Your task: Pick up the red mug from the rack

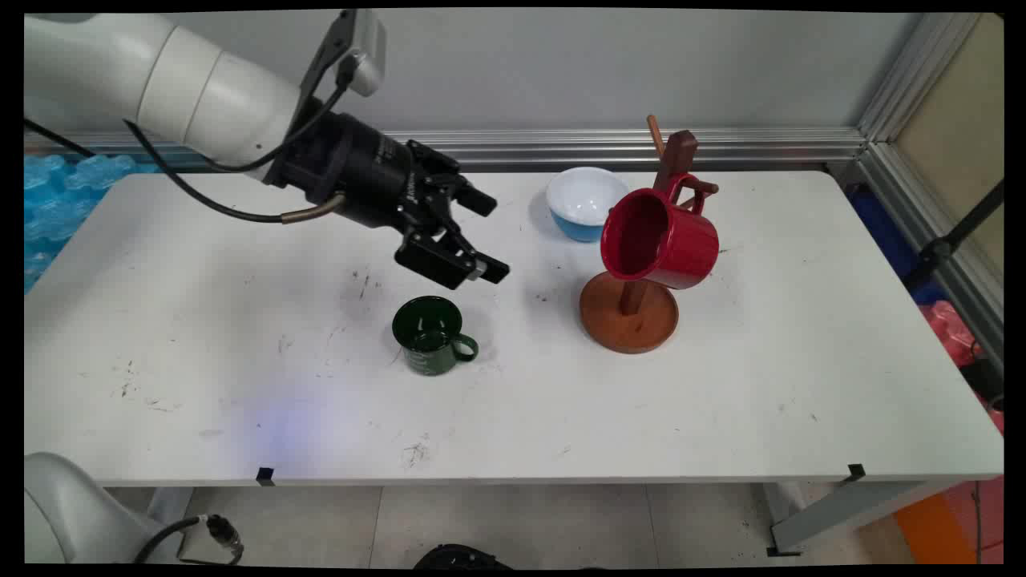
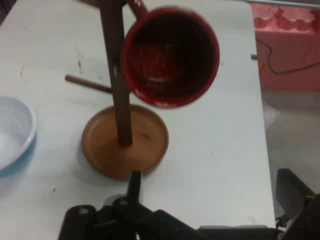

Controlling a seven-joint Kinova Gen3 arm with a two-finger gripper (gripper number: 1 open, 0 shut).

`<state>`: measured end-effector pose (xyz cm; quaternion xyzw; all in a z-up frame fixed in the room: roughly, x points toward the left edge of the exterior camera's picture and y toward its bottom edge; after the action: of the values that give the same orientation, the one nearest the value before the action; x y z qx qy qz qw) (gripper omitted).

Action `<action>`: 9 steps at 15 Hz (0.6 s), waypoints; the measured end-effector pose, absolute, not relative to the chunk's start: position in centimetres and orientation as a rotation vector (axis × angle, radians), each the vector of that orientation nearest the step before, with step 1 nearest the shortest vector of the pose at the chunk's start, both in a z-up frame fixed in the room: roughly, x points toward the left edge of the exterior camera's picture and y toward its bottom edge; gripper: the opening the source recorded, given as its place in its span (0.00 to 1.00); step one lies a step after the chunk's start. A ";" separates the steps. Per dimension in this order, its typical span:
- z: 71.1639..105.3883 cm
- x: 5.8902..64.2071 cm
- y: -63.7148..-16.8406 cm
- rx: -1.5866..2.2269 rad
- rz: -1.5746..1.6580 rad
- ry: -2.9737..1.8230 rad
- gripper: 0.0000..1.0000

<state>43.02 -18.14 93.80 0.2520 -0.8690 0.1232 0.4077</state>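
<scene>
Overhead, fingers (image 1: 479, 240) spread, empty; green mug (image 1: 433, 334) below, red mug (image 1: 659, 239) on rack (image 1: 630, 312).

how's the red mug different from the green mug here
The red mug hangs tipped by its handle on the wooden mug tree; the green mug stands upright on the table. The red one looks larger. Both are empty, each with one handle.

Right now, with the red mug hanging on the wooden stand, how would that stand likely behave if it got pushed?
The wooden stand would probably tip rather than slide: its post is tall and thin over a modest round base. The red mug hangs off one side, likely loading it unevenly. It hangs by its handle on a peg, so a jolt might swing it or shake it loose.
</scene>
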 end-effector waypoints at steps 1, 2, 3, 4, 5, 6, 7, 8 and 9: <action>94.0 42.7 -18.2 0.631 0.311 -2.189 1.00; 94.2 42.2 -18.2 0.626 0.310 -2.187 1.00; 94.4 41.6 -18.3 0.623 0.309 -2.184 1.00; 94.7 40.9 -18.4 0.621 0.308 -2.180 1.00; 94.9 40.3 -18.6 0.623 0.305 -2.177 1.00; 95.1 39.7 -18.7 0.628 0.301 -2.174 1.00; 95.2 39.1 -18.8 0.636 0.294 -2.173 1.00; 95.4 38.4 -18.9 0.648 0.285 -2.169 1.00; 95.5 37.9 -19.0 0.657 0.278 -2.166 1.00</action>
<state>37.88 -19.01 95.51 0.2620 -0.8632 0.1109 0.4171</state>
